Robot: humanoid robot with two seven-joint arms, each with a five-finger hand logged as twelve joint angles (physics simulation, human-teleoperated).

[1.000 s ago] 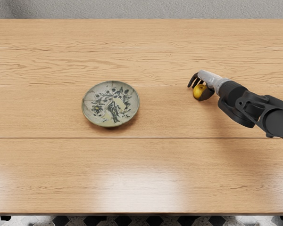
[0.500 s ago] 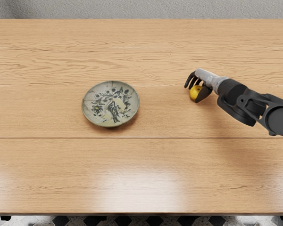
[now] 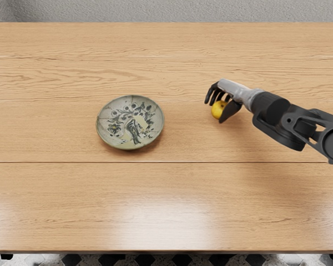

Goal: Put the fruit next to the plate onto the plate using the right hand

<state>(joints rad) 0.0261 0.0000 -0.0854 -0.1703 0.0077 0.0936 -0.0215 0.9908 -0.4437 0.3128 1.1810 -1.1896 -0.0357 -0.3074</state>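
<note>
1. A wide wooden bench (image 3: 166, 205) is seen from above at a slant.
2. The right hand (image 3: 225, 97) reaches in from the right edge on a dark arm. The left arm is out of view.
3. Its dark fingers (image 3: 211, 94) curl down over a small yellow fruit (image 3: 217, 110), with the thumb closing from the near side, so the fruit is gripped from above.
4. The fruit sits in that grip to the right of centre, well apart from the plate. Whether it touches the bench cannot be told.
5. A round patterned plate (image 3: 100, 124) lies left of centre, with nothing on it.
6. The fruit looks small, round, light and smooth-skinned, so it probably rolls or slips easily. A hold wrapped around its widest part, fingers on one side and thumb opposite, seems safest.
7. It likely needs a gentle release low over the plate's shallow middle, or it may roll off the rim.
</note>
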